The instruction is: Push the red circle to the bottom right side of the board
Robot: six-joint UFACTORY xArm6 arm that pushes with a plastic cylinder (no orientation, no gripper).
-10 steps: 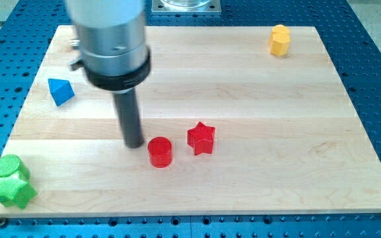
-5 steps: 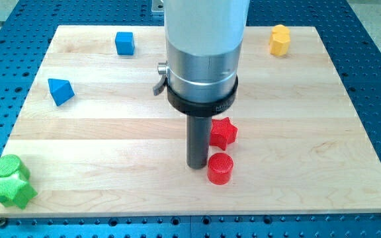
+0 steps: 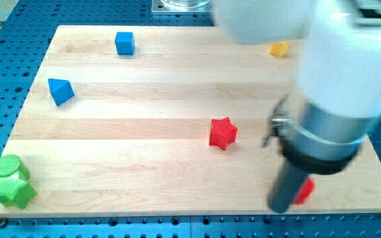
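The red circle [image 3: 304, 191] lies near the board's bottom right edge, mostly hidden behind my rod; only its right part shows. My tip [image 3: 281, 207] rests on the board just left of it, touching or nearly touching it. The red star [image 3: 222, 133] lies in the middle of the board, well up and to the left of my tip.
A blue cube [image 3: 125, 43] sits at the top left, a blue triangular block [image 3: 60, 90] at the left. A green cylinder [image 3: 9, 166] and green star [image 3: 14, 191] sit at the bottom left corner. A yellow block [image 3: 280, 47] at the top right is partly hidden by my arm.
My tip has swept from the board's middle left to the bottom right, pushing the red circle with it. The red star was nudged slightly right and up early on.
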